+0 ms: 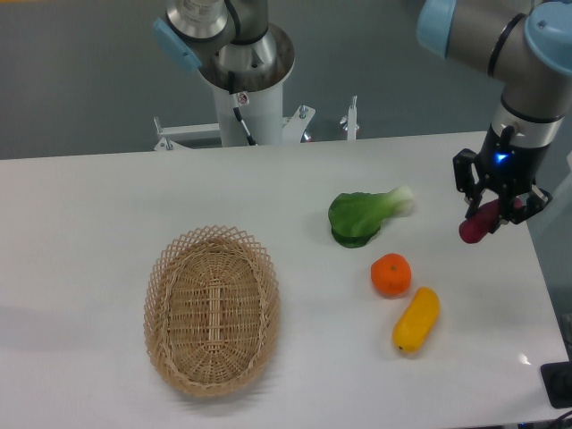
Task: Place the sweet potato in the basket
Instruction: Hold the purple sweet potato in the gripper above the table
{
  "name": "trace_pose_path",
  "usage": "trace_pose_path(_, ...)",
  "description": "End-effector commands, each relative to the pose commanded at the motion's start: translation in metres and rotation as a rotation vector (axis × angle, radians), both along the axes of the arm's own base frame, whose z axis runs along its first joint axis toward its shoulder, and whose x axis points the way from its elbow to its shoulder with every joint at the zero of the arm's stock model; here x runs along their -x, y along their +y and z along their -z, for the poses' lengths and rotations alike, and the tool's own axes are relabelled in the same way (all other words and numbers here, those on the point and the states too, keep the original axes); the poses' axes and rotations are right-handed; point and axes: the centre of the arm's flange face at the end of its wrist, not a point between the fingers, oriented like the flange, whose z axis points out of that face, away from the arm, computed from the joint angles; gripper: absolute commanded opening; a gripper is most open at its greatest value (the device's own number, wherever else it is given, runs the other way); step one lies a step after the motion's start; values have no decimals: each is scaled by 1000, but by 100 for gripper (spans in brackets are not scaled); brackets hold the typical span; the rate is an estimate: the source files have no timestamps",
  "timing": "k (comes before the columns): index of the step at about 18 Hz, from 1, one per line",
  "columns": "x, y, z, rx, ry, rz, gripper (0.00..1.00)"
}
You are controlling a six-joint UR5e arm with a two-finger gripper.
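A white table seen from above. Near its right edge, the robot's gripper point(492, 210) is clenched on the sweet potato point(477, 223), holding it clear of the tabletop. The wicker basket point(212, 308) sits well apart, toward the front left. Between them lie a green leafy vegetable point(359, 217), an orange fruit point(391, 274) and, just beside it, a yellow vegetable point(416, 319).

Silver arm point(536, 98); pale-blue joint caps; black wrist, blue light.
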Motion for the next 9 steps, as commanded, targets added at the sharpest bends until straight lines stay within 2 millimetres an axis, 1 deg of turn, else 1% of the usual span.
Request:
trace_pose_path(4,-7,1,-3,-2,0,2,34)
trace_pose_path(7,-14,6,5,4,-17,3,34)
trace_pose_path(8,-19,8,3,2,-18,-4,34)
trace_pose_path(9,-29,18,2,1,-22,-2,34)
